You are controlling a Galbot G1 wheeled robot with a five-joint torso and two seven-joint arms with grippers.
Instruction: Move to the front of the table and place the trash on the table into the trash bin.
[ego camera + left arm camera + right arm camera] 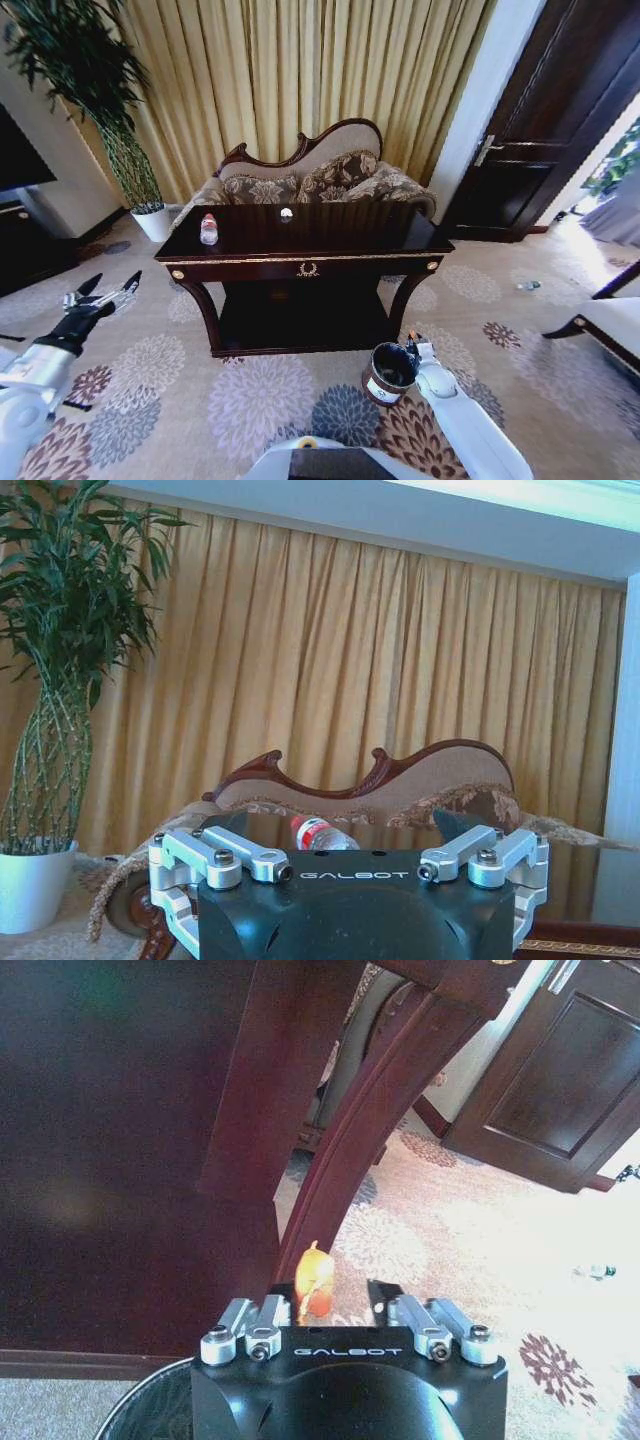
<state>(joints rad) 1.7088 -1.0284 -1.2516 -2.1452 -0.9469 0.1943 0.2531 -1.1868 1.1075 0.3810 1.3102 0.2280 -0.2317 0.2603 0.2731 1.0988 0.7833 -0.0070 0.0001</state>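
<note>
Bottle (pixel 208 229), clear plastic, red-capped, stands on the glossy dark worktop (pixel 330 232). Right gripper (pixel 345 1295), above the round bin (pixel 388 372), releases an orange scrap (pixel 315 1278); left gripper (pixel 112 290) jaws spread.

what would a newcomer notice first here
The dark table stands mid-room before a sofa, with a bottle near its left end. The right gripper is releasing an orange scrap over the bin at the table's right front leg; the left gripper waits open, far left.
</note>
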